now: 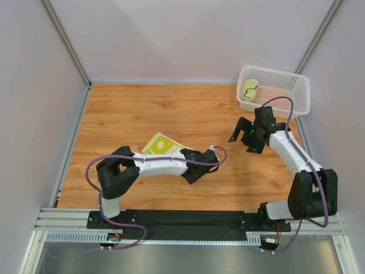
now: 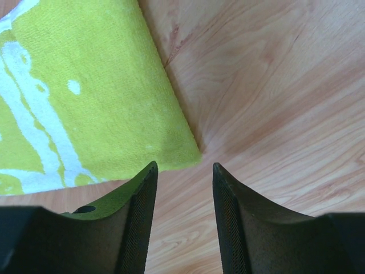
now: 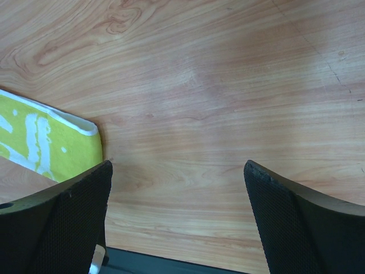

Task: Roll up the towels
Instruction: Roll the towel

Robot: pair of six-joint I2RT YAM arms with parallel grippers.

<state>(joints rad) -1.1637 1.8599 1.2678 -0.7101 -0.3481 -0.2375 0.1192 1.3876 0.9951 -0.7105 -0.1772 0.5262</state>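
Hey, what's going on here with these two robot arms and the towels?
Two arms are partway through rolling towels. One rolled towel already lies in the white basket at the far right corner of the table. A second towel lies flat and unrolled on the wood. The left hand sits low by that towel's corner, open, with nothing gripped. The right hand hangs wide open and empty, nearer the basket.

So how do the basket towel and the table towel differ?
The basket towel is rolled into a cylinder; the table towel lies flat, unrolled. The basket towel sits in the white basket; the table towel lies beside the left gripper. Both share a lime-green print.
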